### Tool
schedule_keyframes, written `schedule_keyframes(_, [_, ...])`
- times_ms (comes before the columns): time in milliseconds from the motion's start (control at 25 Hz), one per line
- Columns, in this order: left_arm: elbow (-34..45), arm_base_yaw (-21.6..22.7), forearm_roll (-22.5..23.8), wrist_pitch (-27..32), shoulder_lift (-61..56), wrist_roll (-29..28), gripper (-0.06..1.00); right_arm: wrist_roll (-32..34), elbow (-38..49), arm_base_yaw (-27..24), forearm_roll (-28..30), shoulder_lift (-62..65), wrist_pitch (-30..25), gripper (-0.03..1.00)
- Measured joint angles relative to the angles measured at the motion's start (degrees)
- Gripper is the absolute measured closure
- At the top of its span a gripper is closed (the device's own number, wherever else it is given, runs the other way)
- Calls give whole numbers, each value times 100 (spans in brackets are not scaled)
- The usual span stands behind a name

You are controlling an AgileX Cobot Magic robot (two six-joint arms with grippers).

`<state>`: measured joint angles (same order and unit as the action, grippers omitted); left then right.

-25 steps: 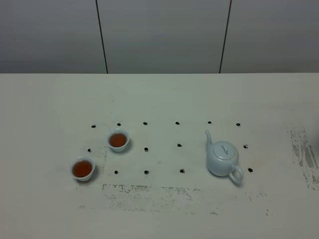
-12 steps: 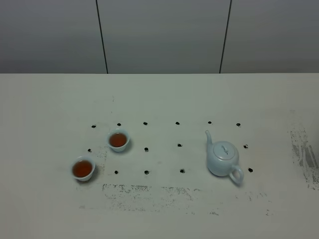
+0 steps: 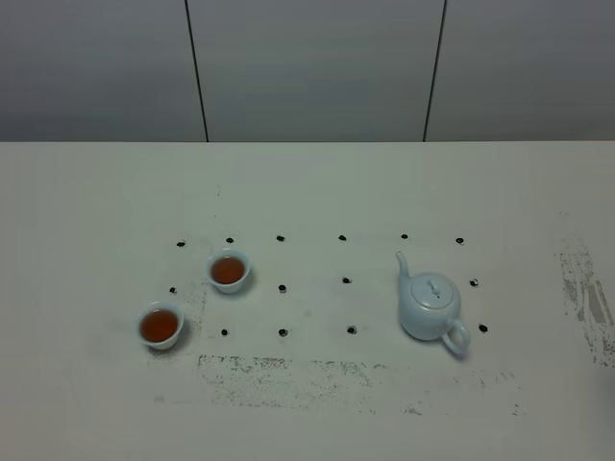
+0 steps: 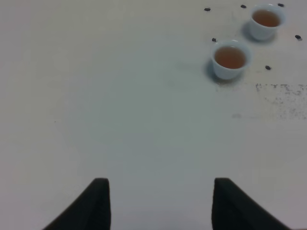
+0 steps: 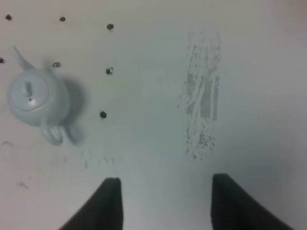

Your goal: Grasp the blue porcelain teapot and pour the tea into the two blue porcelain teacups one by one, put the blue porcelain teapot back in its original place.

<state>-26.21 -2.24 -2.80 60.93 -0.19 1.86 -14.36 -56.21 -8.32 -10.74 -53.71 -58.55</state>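
The blue porcelain teapot [image 3: 430, 304] stands upright on the white table, right of centre, spout to the far left, handle to the near right; it also shows in the right wrist view [image 5: 34, 96]. The two blue porcelain teacups [image 3: 229, 270] [image 3: 159, 326] stand at the left, both holding brown tea; they also show in the left wrist view [image 4: 267, 20] [image 4: 230, 58]. My left gripper [image 4: 160, 201] is open and empty, well away from the cups. My right gripper [image 5: 165, 201] is open and empty, away from the teapot. Neither gripper shows in the exterior view.
Black dot markers [image 3: 282, 287] form a grid on the table around the cups and teapot. Scuffed dark patches lie near the front [image 3: 288, 373] and at the right edge [image 3: 586, 298]. A grey panelled wall [image 3: 307, 67] stands behind the table.
A dark shape at the right edge of the exterior view has drawn out of the frame. The teapot and the cups have not moved.
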Motion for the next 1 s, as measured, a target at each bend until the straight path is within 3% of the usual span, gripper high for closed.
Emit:
schedule_keyframes(680, [0, 0, 0, 0, 0, 0, 49, -44, 2015, 0, -346, 3861, -143, 59])
schedule_keyframes(1000, [0, 0, 0, 0, 0, 6, 49, 10, 2503, 0, -384, 4444, 44, 60])
